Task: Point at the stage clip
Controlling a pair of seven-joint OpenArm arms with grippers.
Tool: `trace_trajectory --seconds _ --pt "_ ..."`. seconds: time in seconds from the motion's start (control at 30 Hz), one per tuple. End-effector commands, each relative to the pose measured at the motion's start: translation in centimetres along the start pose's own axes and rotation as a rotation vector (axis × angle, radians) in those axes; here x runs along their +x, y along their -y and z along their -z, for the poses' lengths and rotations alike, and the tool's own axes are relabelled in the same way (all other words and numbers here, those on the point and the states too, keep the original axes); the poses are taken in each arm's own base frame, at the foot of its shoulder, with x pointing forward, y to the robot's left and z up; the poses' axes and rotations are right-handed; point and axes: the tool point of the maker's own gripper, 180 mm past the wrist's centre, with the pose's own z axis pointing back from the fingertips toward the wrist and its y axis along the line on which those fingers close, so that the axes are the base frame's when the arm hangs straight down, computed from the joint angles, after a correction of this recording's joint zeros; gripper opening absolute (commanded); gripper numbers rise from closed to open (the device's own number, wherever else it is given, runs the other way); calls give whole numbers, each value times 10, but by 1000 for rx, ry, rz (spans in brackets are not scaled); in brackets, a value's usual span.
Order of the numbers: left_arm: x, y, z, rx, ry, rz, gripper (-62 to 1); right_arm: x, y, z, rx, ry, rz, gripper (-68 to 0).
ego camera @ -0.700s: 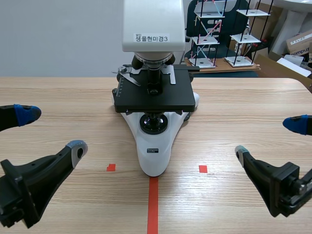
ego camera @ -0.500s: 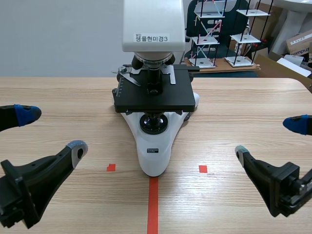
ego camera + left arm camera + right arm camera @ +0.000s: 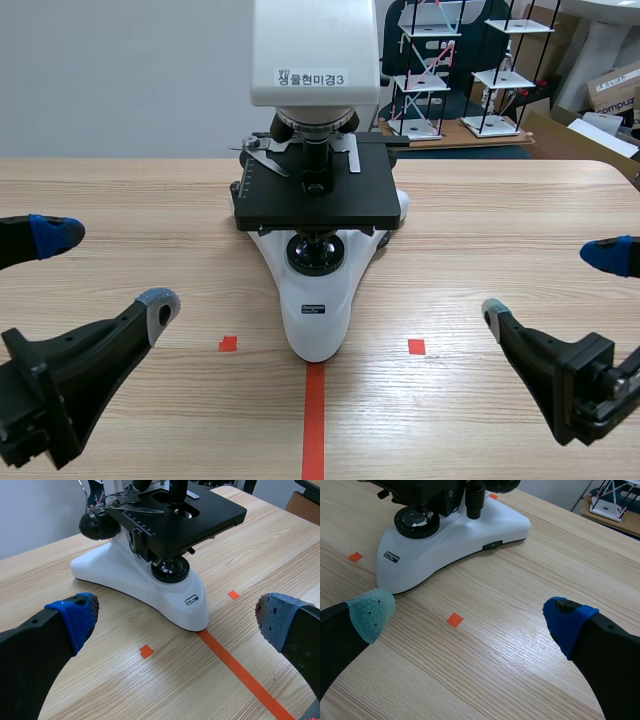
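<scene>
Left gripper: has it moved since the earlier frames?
No. The left gripper holds the same spot beside the left tape square, away from the microscope.

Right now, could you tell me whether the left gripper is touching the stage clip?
Apart. In the scene view the left gripper hangs open over the table, well short of the stage clip on the microscope's stage.

Scene view frontal, from between arms; wrist views close, downward, flanking; all sharing white-bodied black-staged microscope (image 3: 318,310).

Microscope (image 3: 318,300) between left gripper (image 3: 107,268) and right gripper (image 3: 551,285) (the 2 spread wide).
</scene>
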Motion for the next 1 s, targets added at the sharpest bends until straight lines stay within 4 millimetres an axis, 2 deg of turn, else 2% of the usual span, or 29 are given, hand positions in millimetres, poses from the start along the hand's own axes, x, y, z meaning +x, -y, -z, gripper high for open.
trace_trajectory --seconds 0.0,0.6,0.63,0.77,0.97 --pt "5 3 0 -7 21 -6 14 9 2 0 -1 32 -5 4" --pt "10 2 0 -6 43 -5 14 11 2 1 -7 38 0 4" --pt "12 2 0 -6 57 -5 -3 11 3 2 -9 37 -3 4" --pt "17 3 1 -9 82 -5 -220 10 3 2 -10 34 -5 4" --pt "13 1 11 -53 69 29 -545 11 3 2 -11 36 -6 4"
